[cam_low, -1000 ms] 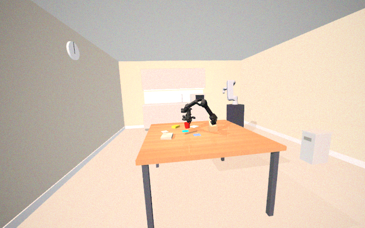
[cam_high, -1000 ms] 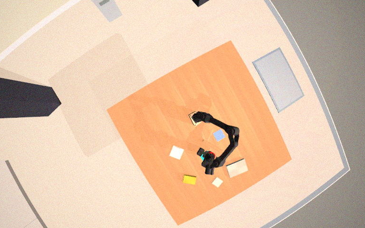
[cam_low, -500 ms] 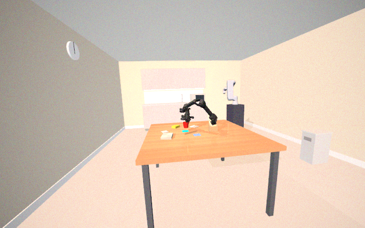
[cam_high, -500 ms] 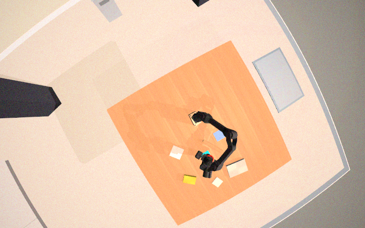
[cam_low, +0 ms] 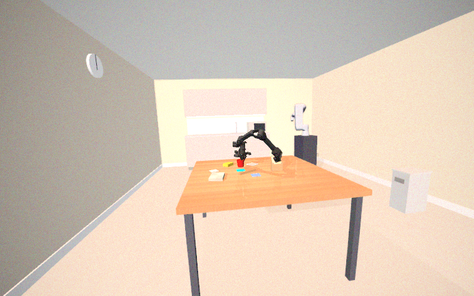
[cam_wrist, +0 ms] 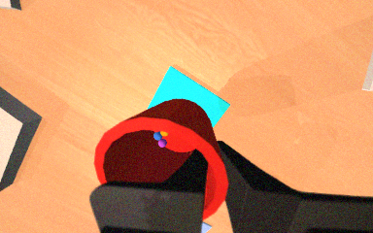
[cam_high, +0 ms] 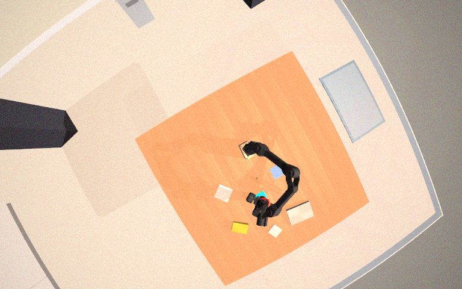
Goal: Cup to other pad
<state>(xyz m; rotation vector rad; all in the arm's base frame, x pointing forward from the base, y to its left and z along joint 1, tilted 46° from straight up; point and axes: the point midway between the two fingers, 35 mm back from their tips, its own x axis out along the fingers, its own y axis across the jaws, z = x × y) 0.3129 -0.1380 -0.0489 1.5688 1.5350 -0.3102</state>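
One red cup (cam_wrist: 160, 150) upright, mouth up, gripper-held (cam_wrist: 213, 167).

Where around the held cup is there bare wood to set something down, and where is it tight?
Bare wood lies between the white pad and the cyan pad, and beyond the arm's base. It is crowded near the gripper holding the red cup: yellow block, small tile, flat box.

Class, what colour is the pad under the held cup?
Cyan pad, under the red cup; clearest in the wrist view.
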